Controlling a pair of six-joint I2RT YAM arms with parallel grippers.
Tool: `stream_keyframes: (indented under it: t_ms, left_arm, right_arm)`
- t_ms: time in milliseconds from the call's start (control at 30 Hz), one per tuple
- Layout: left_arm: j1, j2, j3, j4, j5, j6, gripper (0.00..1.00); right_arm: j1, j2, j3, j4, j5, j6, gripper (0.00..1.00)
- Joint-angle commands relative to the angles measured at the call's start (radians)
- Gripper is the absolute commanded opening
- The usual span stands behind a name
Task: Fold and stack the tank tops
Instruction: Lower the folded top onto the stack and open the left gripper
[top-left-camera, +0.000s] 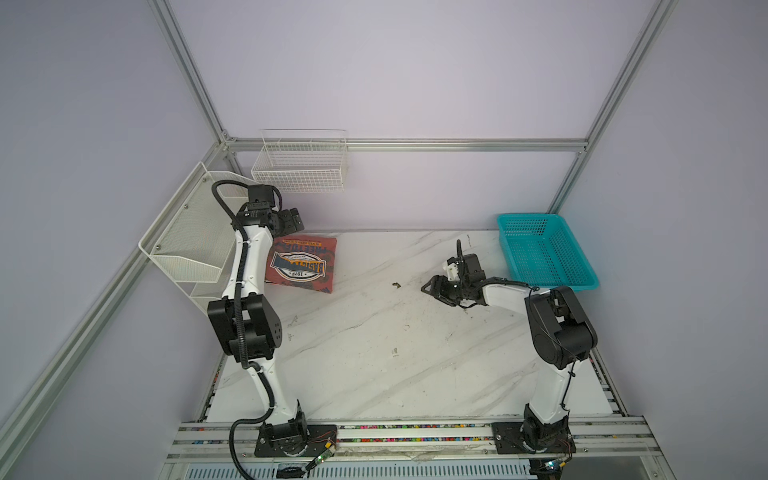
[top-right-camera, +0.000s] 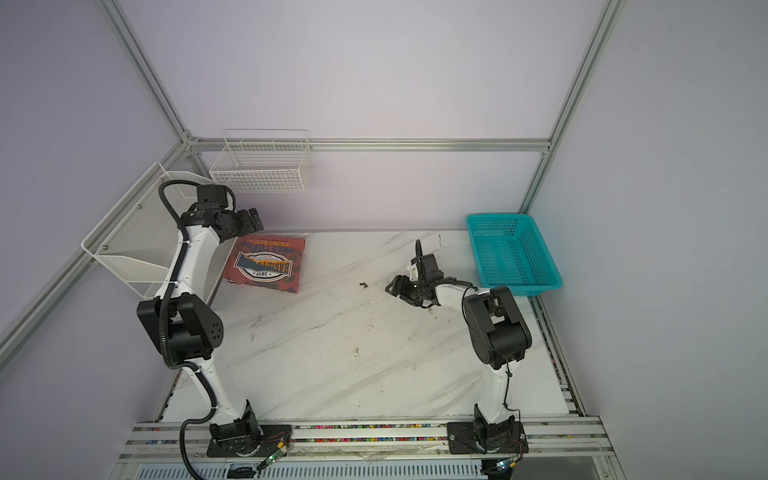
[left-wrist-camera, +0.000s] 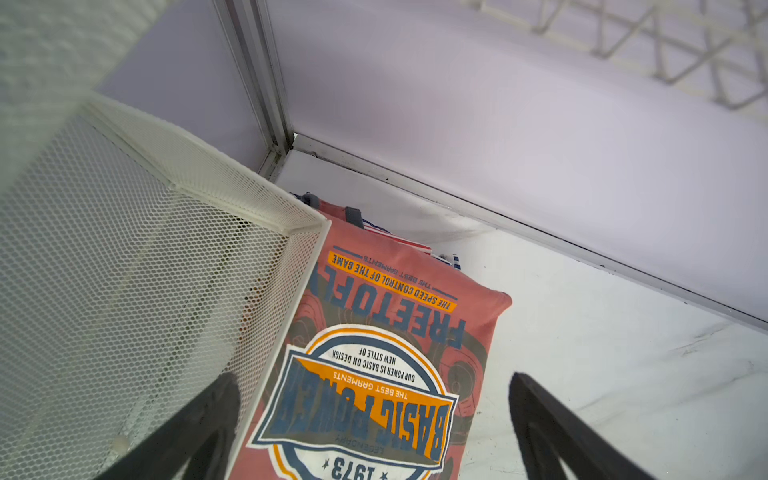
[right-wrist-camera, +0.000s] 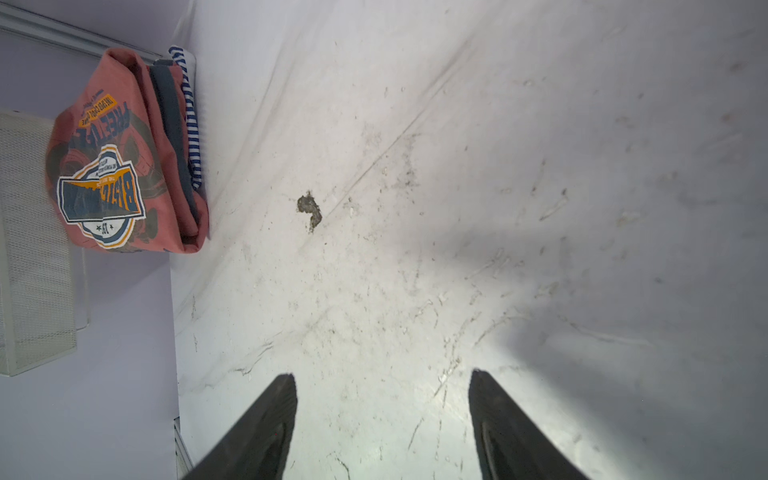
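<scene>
At the far-left corner of the white marble-pattern table (top-left-camera: 374, 332), against the back wall, the tank tops (top-left-camera: 301, 266) lie folded in one stack, seen in both top views (top-right-camera: 266, 266). The top layer is the salmon-red tank top (left-wrist-camera: 395, 353), print side up, emblem lettering upside down to the left wrist camera, with grey-blue trim at its far edge. Beneath it, the edge of a navy-white striped tank top (right-wrist-camera: 191, 124) shows along one side, and a sliver of a red-white striped tank top (left-wrist-camera: 399, 239) peeks out at the far end. Further layers cannot be made out. The stack's left side sits just beside the white mesh rack (top-left-camera: 187, 237). The left gripper (top-left-camera: 298, 222) hangs above the stack's far-left end, its fingers (left-wrist-camera: 226, 399) spread wide, nothing between them, clear of the cloth. The right gripper (top-left-camera: 432, 289) is low over bare table right of centre, well apart from the stack, pointing toward it; its fingers (right-wrist-camera: 282, 399) are parted about halfway to wide and hold nothing. A small dark speck (right-wrist-camera: 309, 210) lies on the table between the right gripper and the stack. A turquoise perforated basket (top-left-camera: 528, 216) sits at the far-right corner. A white wire basket (top-left-camera: 301, 166) hangs on the back wall above the stack.
</scene>
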Motion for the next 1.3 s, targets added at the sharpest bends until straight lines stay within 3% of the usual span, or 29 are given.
stream_keyframes:
  t_ms: [0, 167, 367, 667, 867, 1067, 1100, 1167, 1200, 1267]
  left_arm:
    - [-0.032, 0.011, -0.084, 0.036, -0.006, -0.031, 1.00]
    - [-0.029, 0.045, -0.170, 0.036, -0.049, -0.076, 1.00]
    - [-0.022, 0.134, -0.163, 0.027, -0.149, -0.085, 1.00]
    - [0.011, 0.201, -0.136, 0.005, -0.076, -0.100, 1.00]
    - [0.003, 0.096, -0.116, 0.014, 0.020, -0.098, 1.00]
    - [-0.052, -0.081, -0.150, 0.042, 0.021, -0.088, 1.00]
    - [-0.063, -0.111, -0.164, 0.050, 0.017, -0.088, 1.00]
    - [-0.088, -0.190, -0.220, 0.080, 0.016, -0.085, 1.00]
    - [-0.099, -0.227, -0.253, 0.102, 0.024, -0.077, 1.00]
    - [-0.123, -0.321, -0.350, 0.164, 0.036, -0.058, 1.00]
  right_arm:
    - [0.012, 0.018, 0.025, 0.012, -0.010, 0.003, 0.69]
    - [0.010, 0.022, 0.029, 0.003, -0.015, -0.007, 0.69]
    - [0.013, 0.032, 0.037, -0.001, -0.017, -0.007, 0.69]
    - [0.015, 0.010, 0.036, -0.013, -0.007, -0.010, 0.69]
    - [0.015, -0.041, 0.060, -0.052, -0.001, -0.041, 0.70]
    - [-0.010, -0.150, 0.096, -0.087, 0.029, -0.056, 0.73]
    - [-0.021, -0.172, 0.094, -0.089, 0.028, -0.059, 0.75]
    - [-0.054, -0.233, 0.086, -0.088, 0.033, -0.073, 0.93]
    - [-0.068, -0.259, 0.081, -0.091, 0.037, -0.080, 0.97]
    - [-0.104, -0.323, 0.065, -0.095, 0.053, -0.105, 0.97]
